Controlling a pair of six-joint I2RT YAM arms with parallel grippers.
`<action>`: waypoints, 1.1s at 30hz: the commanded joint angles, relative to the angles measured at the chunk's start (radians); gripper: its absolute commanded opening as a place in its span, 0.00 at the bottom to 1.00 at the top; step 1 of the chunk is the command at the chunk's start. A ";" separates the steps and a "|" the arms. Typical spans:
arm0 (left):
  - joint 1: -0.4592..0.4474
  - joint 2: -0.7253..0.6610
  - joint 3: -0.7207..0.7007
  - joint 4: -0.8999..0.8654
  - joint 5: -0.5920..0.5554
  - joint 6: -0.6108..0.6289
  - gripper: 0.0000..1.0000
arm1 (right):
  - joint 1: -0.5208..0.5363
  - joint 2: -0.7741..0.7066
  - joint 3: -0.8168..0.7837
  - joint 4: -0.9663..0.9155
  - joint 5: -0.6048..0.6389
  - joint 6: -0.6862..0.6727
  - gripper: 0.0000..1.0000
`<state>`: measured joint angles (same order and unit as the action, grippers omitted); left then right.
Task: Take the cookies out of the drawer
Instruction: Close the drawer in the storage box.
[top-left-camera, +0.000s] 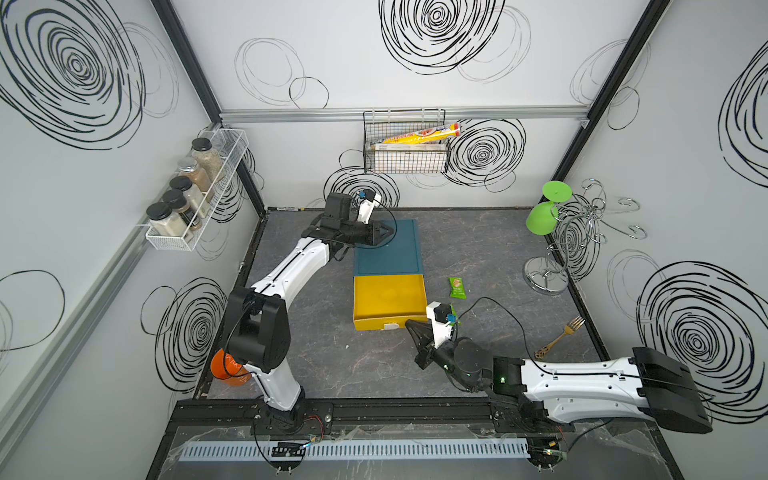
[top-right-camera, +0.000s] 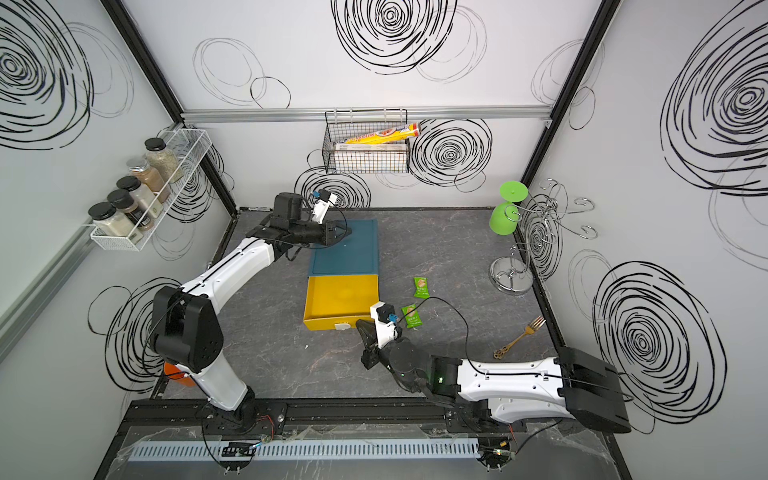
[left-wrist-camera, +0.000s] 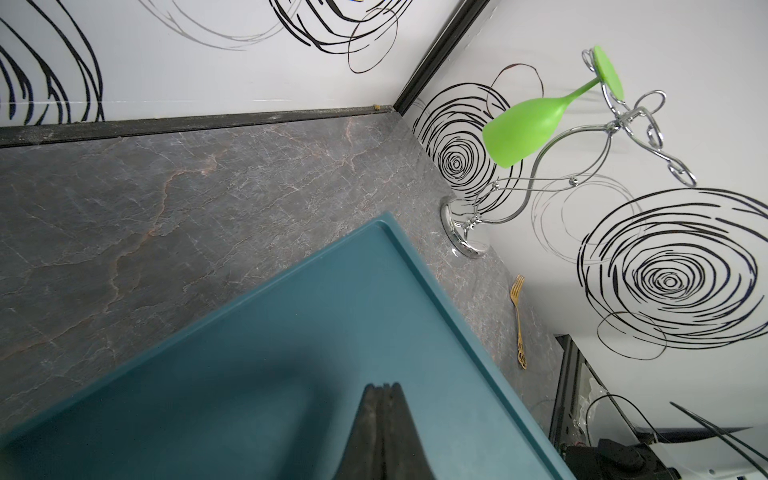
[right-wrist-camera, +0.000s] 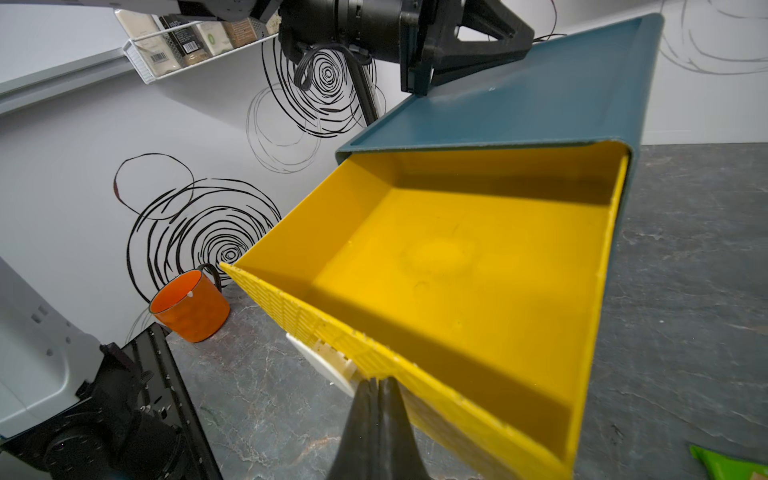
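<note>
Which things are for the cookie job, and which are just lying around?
Job: yellow drawer, teal cabinet, farther green cookie packet, nearer green cookie packet.
Lying around: orange mug, gold fork, green glass, spice jars, yellow box.

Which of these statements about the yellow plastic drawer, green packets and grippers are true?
1. The yellow plastic drawer stands pulled out, no packet visible inside. True.
2. Two bright green wrapped cookie packets lie on the grey stone-look table. True.
3. The left gripper grips a green packet. False: it is shut and empty, over the teal cabinet top.
4. The gold metal fork lies in the drawer. False: it lies on the table.
</note>
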<state>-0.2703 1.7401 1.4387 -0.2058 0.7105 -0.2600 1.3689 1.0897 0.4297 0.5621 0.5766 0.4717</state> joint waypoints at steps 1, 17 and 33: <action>-0.022 0.092 -0.073 -0.121 0.005 0.002 0.04 | -0.033 0.026 0.034 0.032 -0.023 -0.019 0.00; -0.023 0.091 -0.095 -0.113 0.012 0.000 0.04 | -0.163 0.168 0.108 0.121 -0.135 -0.062 0.00; -0.029 0.100 -0.104 -0.104 0.023 -0.003 0.03 | -0.303 0.290 0.177 0.174 -0.278 -0.077 0.00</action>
<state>-0.2707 1.7386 1.4162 -0.1535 0.7223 -0.2512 1.0855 1.3655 0.5694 0.6945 0.3321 0.4095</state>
